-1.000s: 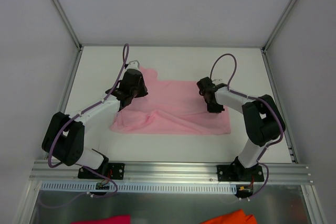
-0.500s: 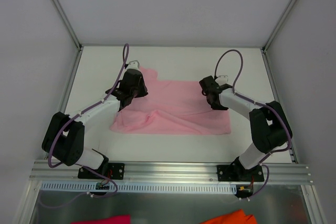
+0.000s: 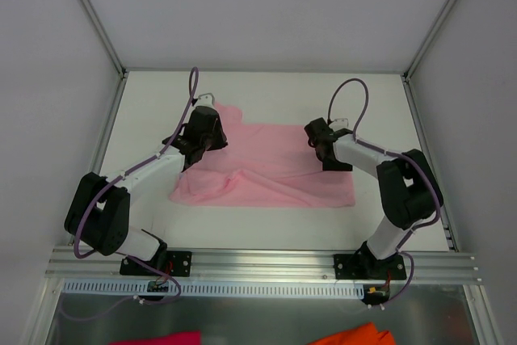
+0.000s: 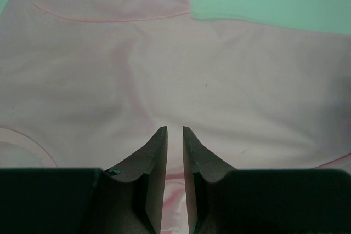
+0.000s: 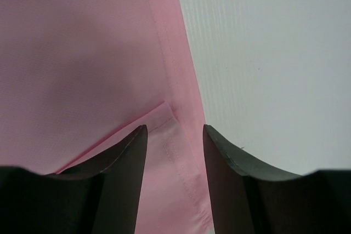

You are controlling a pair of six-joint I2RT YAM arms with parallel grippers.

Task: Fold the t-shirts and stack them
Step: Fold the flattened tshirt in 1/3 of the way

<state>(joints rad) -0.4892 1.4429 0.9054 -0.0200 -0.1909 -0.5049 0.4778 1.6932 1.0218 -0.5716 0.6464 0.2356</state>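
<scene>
T-shirt: the light pink t-shirt (image 3: 275, 171) lies spread flat over the middle of the white surface (image 3: 153, 103), with its long side running left to right. It is well apart from every edge.
Sleeve: one short sleeve (image 3: 230, 115) sticks out toward the far left corner.
Wrinkles: a shallow ridge crosses the cloth left of centre; folds also run across the near part toward the right.
Left hand: the left hand (image 3: 208, 136) is raised over the shirt's far left part, just beside the sleeve. In the left wrist view its fingers (image 4: 156, 157) stand almost together with only a thin slit between them. Pink cloth (image 4: 164, 69) shows through the slit, and no cloth is pinched.
Right hand: the right hand (image 3: 317, 135) is at the shirt's right edge, about midway along it. Its fingers (image 5: 129, 157) are clearly apart and straddle the stitched hem (image 5: 170, 53). A small turned-over flap (image 5: 162, 114) lies between them, and bare surface (image 5: 263, 53) starts just past the hem.
Other cloth: a magenta scrap (image 3: 166, 337) and an orange scrap (image 3: 355, 334) lie off the surface, beyond its near edge.
</scene>
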